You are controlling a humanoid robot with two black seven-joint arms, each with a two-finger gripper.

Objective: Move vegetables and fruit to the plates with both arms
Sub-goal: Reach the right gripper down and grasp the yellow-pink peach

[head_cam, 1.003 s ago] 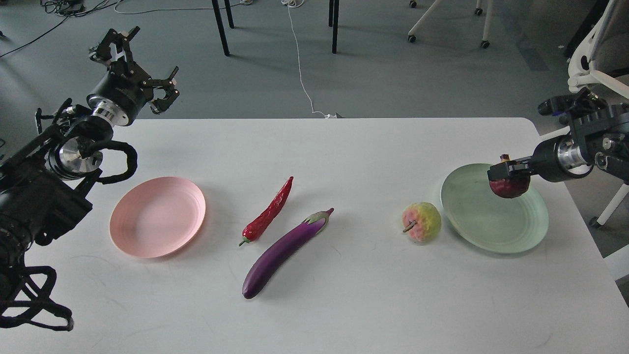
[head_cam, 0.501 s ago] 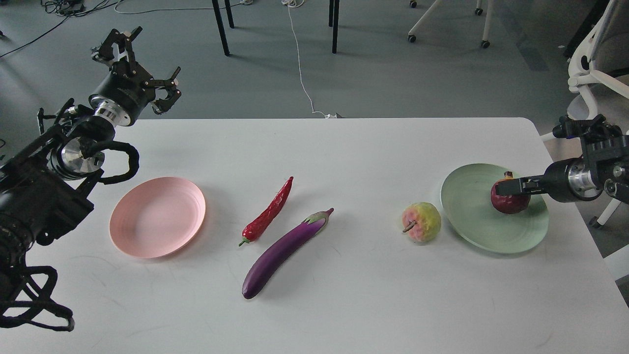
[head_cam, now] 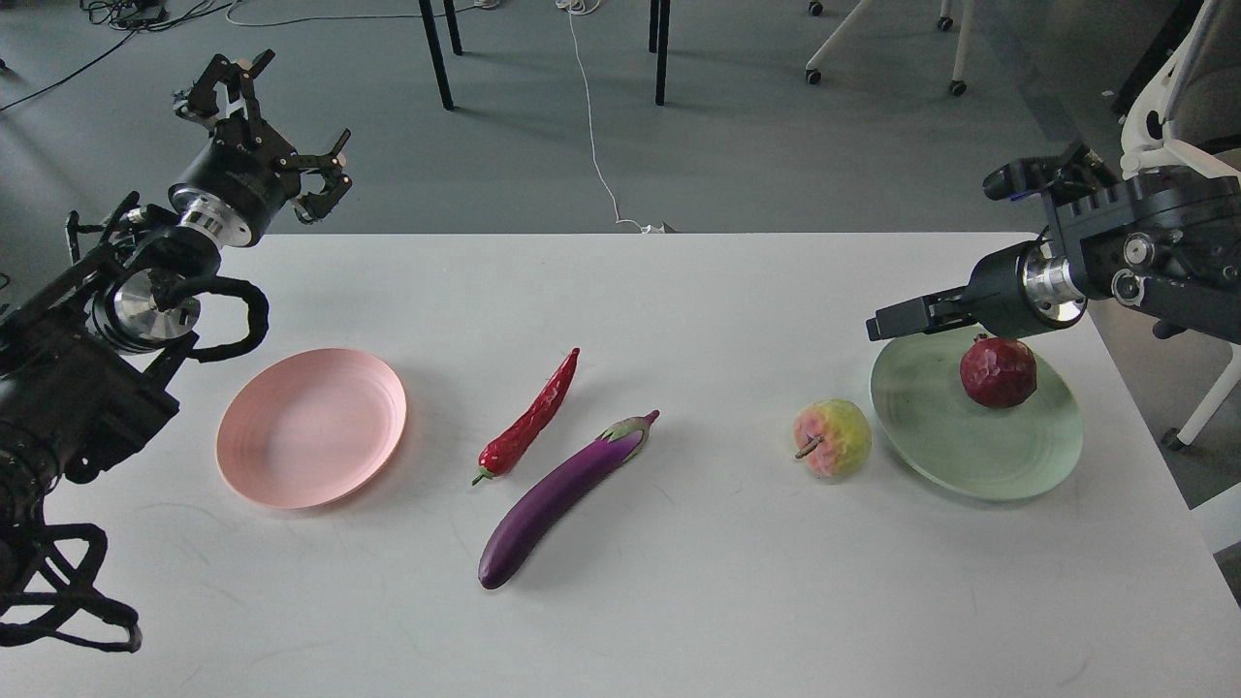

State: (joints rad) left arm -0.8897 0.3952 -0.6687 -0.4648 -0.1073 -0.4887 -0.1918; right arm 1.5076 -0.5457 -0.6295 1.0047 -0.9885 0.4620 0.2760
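Note:
The dark red pomegranate [head_cam: 998,371] lies free on the pale green plate [head_cam: 940,446] at the right. My right gripper [head_cam: 884,326] hovers empty just above the plate's far left rim, apart from the pomegranate, its jaws open. The bumpy yellow-green and pink fruit [head_cam: 832,438] sits on the table just left of the green plate. The red chili [head_cam: 528,419] and the purple eggplant [head_cam: 562,497] lie side by side mid-table. The pale pink plate [head_cam: 310,428] at the left is bare. My left gripper [head_cam: 286,124] is open and raised beyond the table's far left corner.
The white table [head_cam: 679,601] ends just right of the green plate. Chair and table legs [head_cam: 435,53] and a white cable [head_cam: 591,126] are on the floor beyond the far edge. A white chair [head_cam: 1188,107] stands at the right.
My right gripper set the pomegranate down on the green plate, let go of it and rose up and to the left. The left arm barely moved.

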